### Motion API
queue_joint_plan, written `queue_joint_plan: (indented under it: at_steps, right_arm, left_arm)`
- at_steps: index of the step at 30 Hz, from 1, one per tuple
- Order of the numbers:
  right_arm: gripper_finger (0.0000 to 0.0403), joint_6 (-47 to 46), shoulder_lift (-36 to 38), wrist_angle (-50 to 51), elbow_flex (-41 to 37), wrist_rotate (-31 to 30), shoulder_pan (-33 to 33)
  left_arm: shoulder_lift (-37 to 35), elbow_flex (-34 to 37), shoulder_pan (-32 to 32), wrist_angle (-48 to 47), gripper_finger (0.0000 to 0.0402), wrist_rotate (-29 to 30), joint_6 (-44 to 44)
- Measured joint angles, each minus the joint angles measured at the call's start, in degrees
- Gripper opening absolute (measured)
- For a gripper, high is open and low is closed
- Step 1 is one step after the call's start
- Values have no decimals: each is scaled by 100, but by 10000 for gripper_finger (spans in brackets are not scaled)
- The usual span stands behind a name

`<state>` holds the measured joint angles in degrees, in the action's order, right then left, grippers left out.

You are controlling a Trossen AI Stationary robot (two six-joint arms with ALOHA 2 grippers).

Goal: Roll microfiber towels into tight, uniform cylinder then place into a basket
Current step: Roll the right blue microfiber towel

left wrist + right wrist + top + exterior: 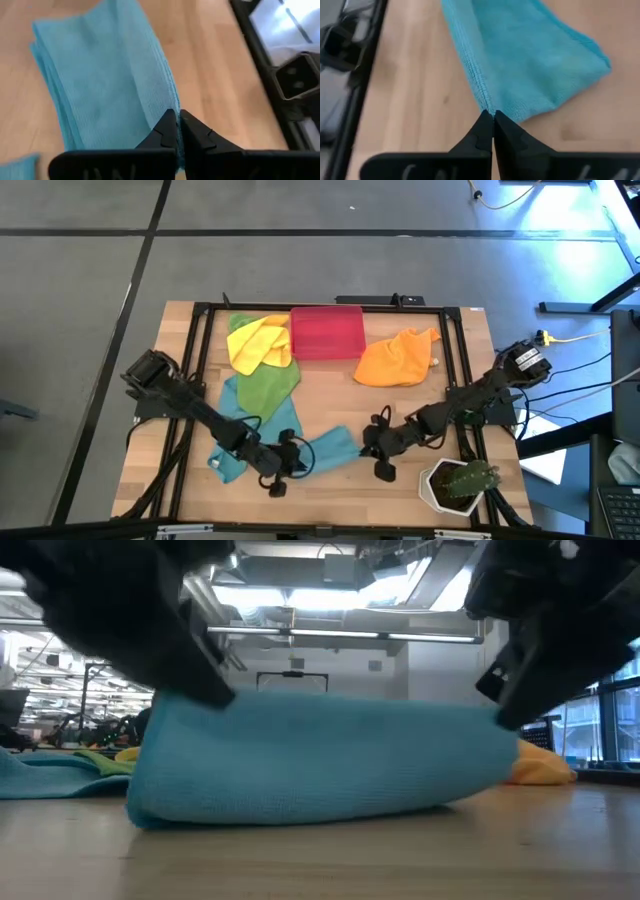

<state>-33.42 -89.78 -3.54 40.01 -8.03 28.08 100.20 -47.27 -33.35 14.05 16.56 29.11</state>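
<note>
Looking down on a pale wooden table [330, 405] with a black metal frame bolted round its edges, standing on a grey floor crossed by dark lines. Across the tabletop, the low view takes in an open hall with bright ceiling strip lights and ductwork.

Front and centre lies the folded teal towel [335, 450], a soft, finely looped microfiber strip with stitched edges, its gripped edge raised off the wood. The left gripper [296, 461] pinches one end of it, fingers pressed tight together on the edge of the folds. The right gripper [372, 444] has the opposite end, its pointed tips closed on the hem seam. In the low view the cloth sags between the two as a plump blue bundle [320, 760], its underside resting on the table.

A second teal towel [245, 415] sprawls loosely beneath the left arm, partly under a green towel [268, 385]. A yellow towel [258, 343] is bunched at the far left of the table, touching the red-pink basket [326, 332], a shallow rectangular plastic bin at the far edge. An orange towel [398, 360] lies crumpled just to the right of the basket, apart from it.

Near the right front corner stands a white hexagonal pot [440, 485] holding a spiky green plant, just beside the right arm.
</note>
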Motion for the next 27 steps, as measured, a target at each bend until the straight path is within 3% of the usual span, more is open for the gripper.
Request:
queue_joint_plan:
  at_steps: [8, 15, 27]
  right_arm:
    - [4, 147, -2, -72, -7, -402, -237]
    - [5, 348, -7, -159, -7, -403, -359]
    - [15, 641, -343, -600, -9, -1135, -381]
  left_arm:
    - [2, 461, 120, 310, 0, -64, 672]
    - [2, 468, 44, 438, 0, -274, 822]
    - [4, 474, 33, 286, 0, -261, 1038]
